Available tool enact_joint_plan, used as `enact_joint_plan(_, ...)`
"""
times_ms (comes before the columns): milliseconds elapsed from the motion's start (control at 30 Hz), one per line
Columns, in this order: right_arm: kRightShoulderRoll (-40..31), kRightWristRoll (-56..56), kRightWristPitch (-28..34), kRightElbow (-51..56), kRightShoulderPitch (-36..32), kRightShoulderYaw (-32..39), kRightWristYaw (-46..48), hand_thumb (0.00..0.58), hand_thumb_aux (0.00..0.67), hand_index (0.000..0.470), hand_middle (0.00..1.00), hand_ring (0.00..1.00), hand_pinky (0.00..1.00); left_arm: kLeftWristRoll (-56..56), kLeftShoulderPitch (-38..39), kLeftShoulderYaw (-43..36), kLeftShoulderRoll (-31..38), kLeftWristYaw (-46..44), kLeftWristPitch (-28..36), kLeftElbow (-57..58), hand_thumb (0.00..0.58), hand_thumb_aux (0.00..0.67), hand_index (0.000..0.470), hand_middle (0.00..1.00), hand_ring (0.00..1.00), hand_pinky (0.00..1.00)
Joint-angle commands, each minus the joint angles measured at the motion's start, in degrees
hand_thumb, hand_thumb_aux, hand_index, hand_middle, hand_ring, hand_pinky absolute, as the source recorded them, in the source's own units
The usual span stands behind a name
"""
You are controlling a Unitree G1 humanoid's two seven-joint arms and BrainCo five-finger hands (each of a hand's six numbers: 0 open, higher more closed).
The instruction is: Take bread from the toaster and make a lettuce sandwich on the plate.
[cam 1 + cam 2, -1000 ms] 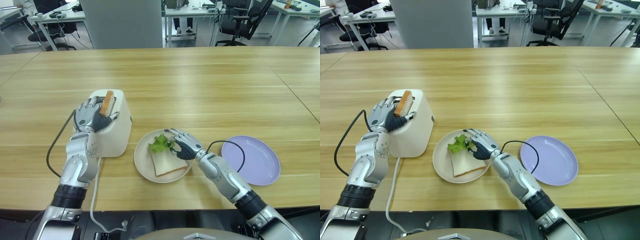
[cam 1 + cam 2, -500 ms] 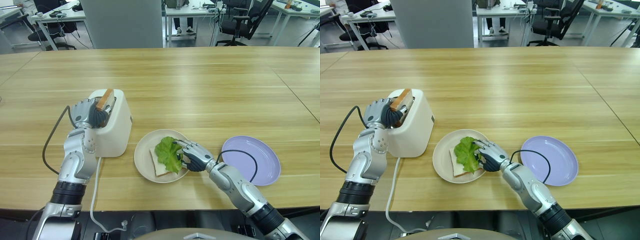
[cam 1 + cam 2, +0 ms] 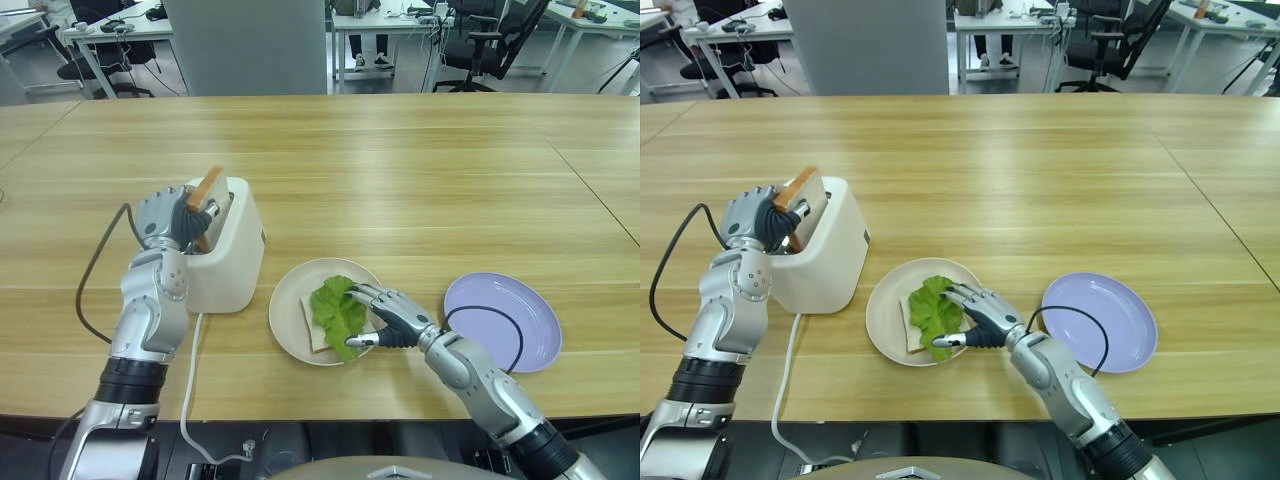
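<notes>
My left hand (image 3: pixel 165 215) gripped the second slice (image 3: pixel 206 189) rising from the toaster (image 3: pixel 236 262); my right hand (image 3: pixel 396 318) lay open beside the lettuce (image 3: pixel 338 306) (already on the first slice (image 3: pixel 312 337)) on the plate (image 3: pixel 288 300), top slice yet to come

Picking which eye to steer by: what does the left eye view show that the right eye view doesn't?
Left eye view: a broader strip of table left of the toaster.
Right eye view: a broader strip of table right of the purple plate.
Both: the left hand gripping the raised slice that sticks up from the toaster. The right hand is at the right edge of the lettuce, which lies on the bottom slice on the cream plate.
</notes>
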Motion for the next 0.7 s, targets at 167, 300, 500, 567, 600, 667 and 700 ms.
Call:
enact_joint_plan(167, -2.01, 3.22, 1.05, -7.78, 4.82, -5.77, 1.91, 0.0, 0.0, 0.0, 0.0, 0.0, 0.0, -0.48, -1.86, 4.34, 2.63, 0.33, 0.45, -7.82, 0.58, 0.67, 0.46, 1.0, 1.0, 1.0)
enact_joint_plan(300, -2.77, 6.24, -0.22, -11.66, 6.74, -10.86, 0.54, 0.0, 0.0, 0.0, 0.0, 0.0, 0.0, -1.48, -2.26, 6.39, 2.37, -1.88, 0.75, -17.38, 0.58, 0.67, 0.46, 1.0, 1.0, 1.0)
enact_joint_plan(500, -3.4, 8.83, -7.35, -14.09, 9.81, -17.99, -6.34, 0.0, 0.0, 0.0, 0.0, 0.0, 0.0, -12.15, -0.96, 1.84, -5.63, -13.93, 5.54, -31.92, 0.58, 0.67, 0.46, 1.0, 1.0, 1.0)
enact_joint_plan(567, -3.92, 7.46, -10.92, -14.83, 10.72, -19.26, -9.3, 0.0, 0.0, 0.0, 0.0, 0.0, 0.0, -17.28, 1.19, -0.02, -8.34, -18.19, 7.47, -33.92, 0.58, 0.67, 0.46, 1.0, 1.0, 1.0)
enact_joint_plan(600, -4.42, 6.37, -12.81, -15.13, 11.27, -19.59, -10.57, 0.0, 0.0, 0.0, 0.0, 0.0, 0.0, -19.96, 2.52, -0.8, -9.13, -20.37, 7.84, -33.95, 0.58, 0.67, 0.46, 1.0, 1.0, 1.0)
enact_joint_plan(667, -5.22, 5.16, -16.11, -15.5, 12.68, -19.85, -12.09, 0.0, 0.0, 0.0, 0.0, 0.0, 0.0, -25.0, 5.31, -1.87, -10.52, -23.82, 7.96, -32.8, 0.58, 0.67, 0.46, 1.0, 1.0, 1.0)
enact_joint_plan(700, -5.55, 4.62, -17.54, -15.73, 13.27, -19.86, -12.79, 0.0, 0.0, 0.0, 0.0, 0.0, 0.0, -27.52, 6.87, -2.8, -10.77, -25.91, 7.59, -31.94, 0.58, 0.67, 0.46, 1.0, 1.0, 1.0)
